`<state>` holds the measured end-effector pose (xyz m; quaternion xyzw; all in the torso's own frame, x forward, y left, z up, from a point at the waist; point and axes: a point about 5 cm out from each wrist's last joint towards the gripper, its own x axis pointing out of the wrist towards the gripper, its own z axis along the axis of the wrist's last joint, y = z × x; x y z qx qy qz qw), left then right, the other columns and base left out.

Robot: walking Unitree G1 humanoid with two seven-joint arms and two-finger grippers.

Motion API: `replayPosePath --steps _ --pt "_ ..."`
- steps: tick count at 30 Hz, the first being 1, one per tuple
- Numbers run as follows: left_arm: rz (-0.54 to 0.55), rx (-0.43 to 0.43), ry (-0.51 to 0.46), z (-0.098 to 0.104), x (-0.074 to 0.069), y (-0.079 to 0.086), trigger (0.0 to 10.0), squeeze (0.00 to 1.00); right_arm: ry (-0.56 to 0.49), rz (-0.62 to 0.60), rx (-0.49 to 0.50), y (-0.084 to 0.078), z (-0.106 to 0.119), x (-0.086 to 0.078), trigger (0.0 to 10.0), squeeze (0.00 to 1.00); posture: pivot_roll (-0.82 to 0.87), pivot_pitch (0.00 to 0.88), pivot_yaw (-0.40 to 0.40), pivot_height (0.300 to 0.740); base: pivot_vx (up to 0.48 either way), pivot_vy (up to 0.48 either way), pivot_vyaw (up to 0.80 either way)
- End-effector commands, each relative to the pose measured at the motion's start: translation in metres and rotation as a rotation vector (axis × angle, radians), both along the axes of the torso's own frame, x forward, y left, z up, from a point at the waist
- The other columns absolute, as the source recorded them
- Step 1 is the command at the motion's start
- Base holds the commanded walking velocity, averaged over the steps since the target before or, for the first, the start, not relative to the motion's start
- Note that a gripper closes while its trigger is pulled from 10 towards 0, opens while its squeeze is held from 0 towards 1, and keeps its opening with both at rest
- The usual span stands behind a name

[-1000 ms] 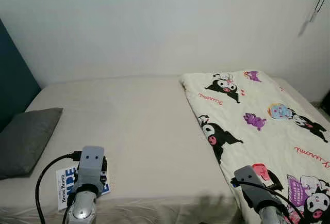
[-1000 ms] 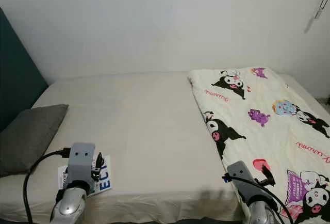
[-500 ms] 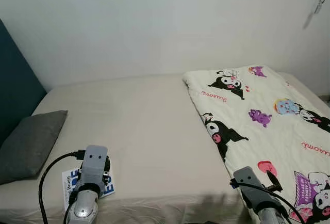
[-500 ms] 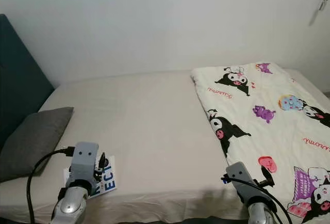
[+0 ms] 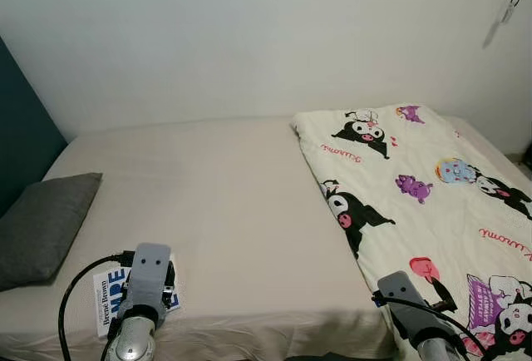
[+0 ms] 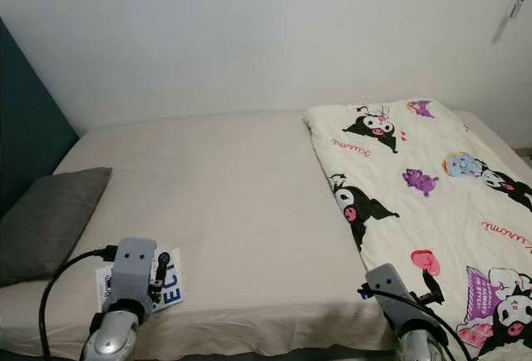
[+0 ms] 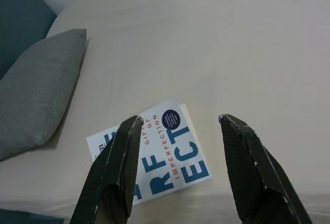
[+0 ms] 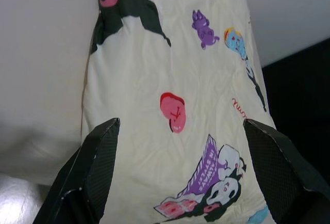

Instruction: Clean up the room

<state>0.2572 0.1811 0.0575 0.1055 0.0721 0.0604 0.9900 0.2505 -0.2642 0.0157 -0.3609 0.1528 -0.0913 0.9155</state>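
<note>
Grey pillow (image 5: 40, 226) lay at the bed's (image 5: 224, 203) nine o'clock edge, against the dark teal headboard (image 5: 21, 128). Just beside it, toward seven o'clock near the mattress's front edge, a white book (image 7: 154, 157) with blue lettering lay flat. The left claw (image 7: 178, 123) hung above it, fingers spread wide and holding nothing. If it came down flat, I thought, the thin book could skid on the sheet or slip off the near edge, since there was little for the fingers to catch. Over at three o'clock a cream cartoon-print blanket (image 5: 416, 195) covered the bed's far side. The right claw (image 8: 178, 126) hovered over its near corner at five o'clock, also wide and empty.
</note>
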Motion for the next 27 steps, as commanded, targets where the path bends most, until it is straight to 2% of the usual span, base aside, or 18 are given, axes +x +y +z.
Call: replayPosePath --steps 1,11,19,27 --pt "0.007 0.008 0.01 -0.0017 -0.0034 0.0013 10.0 0.0 0.027 0.002 -0.003 0.0002 -0.0049 -0.0055 10.0 0.0 0.0 0.175 0.059 0.74 0.0 0.0 0.0" --pt "-0.012 0.009 0.009 -0.0003 0.0001 -0.0018 10.0 0.0 0.024 0.004 -0.003 0.0014 -0.0043 -0.0054 10.0 0.0 0.01 0.181 0.053 0.74 0.0 0.0 0.0" --pt "0.005 0.008 0.009 -0.0016 -0.0051 -0.0007 10.0 0.0 0.022 0.006 -0.003 0.0022 -0.0044 -0.0069 10.0 0.0 0.02 0.171 0.031 0.74 0.0 0.0 0.0" --pt "0.005 0.008 0.02 -0.0046 -0.006 0.0014 10.0 0.0 0.022 0.022 -0.019 0.0042 -0.0054 -0.0093 10.0 0.0 0.01 0.163 0.056 0.74 0.0 0.0 0.0"
